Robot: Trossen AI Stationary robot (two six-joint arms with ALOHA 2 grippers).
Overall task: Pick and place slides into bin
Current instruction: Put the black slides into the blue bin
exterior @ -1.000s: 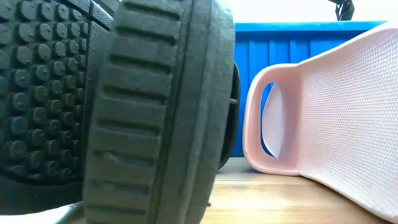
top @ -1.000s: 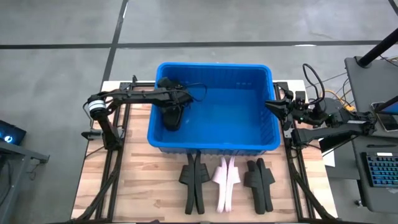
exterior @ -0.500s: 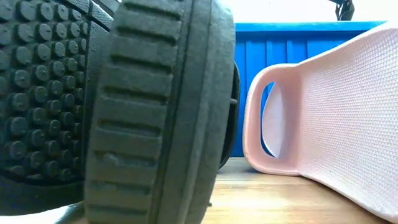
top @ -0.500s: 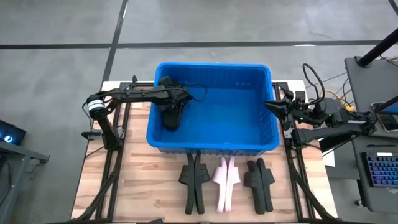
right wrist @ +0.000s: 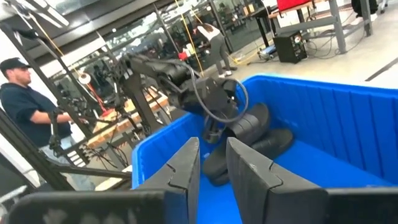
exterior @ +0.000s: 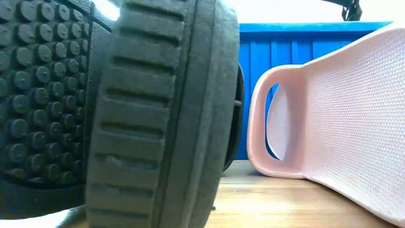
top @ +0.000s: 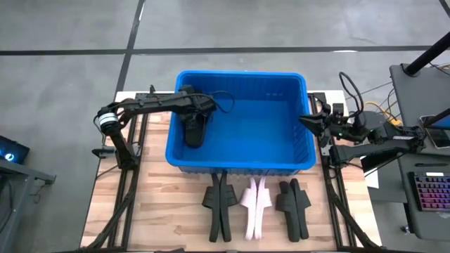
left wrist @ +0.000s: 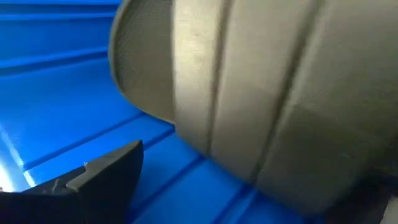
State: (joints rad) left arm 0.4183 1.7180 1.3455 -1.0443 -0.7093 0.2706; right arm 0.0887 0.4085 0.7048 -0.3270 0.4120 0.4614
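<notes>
— Where do we have the slide now?

— The black slide (top: 194,132) lies inside the blue bin (top: 295,159), at its left end. The left end effector (top: 191,112) sits right above it with its fingers spread wide and the slide still between them, so we read this as a release.

— Is it fully clear of the fingers?

— In the left wrist view one finger (left wrist: 99,177) stands apart from the grey sole, though that view is too close for us to be sure.

— And the rest?

— Two black pairs (top: 219,202) (top: 294,204) and the pale pink pair (top: 254,204) stand on edge on the worktop (top: 155,211) just in front of the bin, within easy reach. The right end effector (top: 307,119) waits over the bin's right rim, fingers (right wrist: 183,171) nearly closed and holding nothing.
</notes>
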